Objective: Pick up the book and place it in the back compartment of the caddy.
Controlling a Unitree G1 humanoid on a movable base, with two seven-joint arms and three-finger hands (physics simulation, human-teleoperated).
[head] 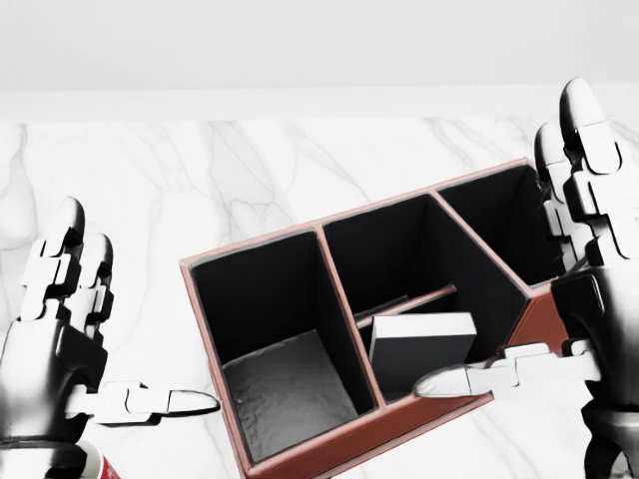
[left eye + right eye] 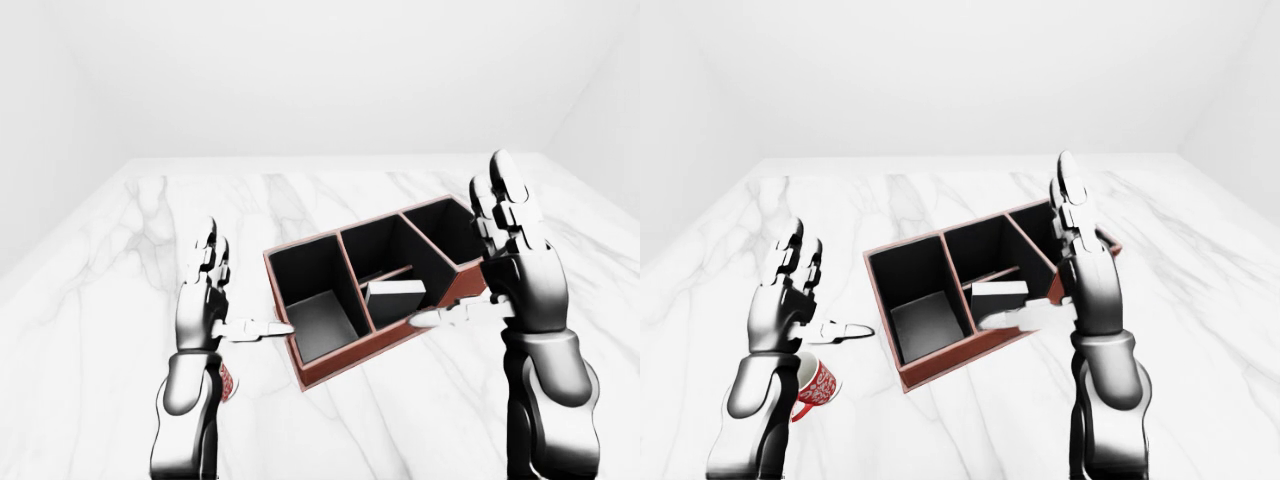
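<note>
We find the book [image 1: 419, 349] standing inside the caddy [image 1: 300, 454], in the small lower section of its middle compartment. Our right hand [image 1: 574, 299] and left hand [image 1: 70, 349] are spread wide, holding nothing, either side of it on the marble table [image 1: 200, 170].

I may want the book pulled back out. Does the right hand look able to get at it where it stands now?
Probably yes. The book stands in an open-topped compartment of the caddy, and the open right hand hangs just beside it with its thumb across the near wall. Nothing covers it.
</note>
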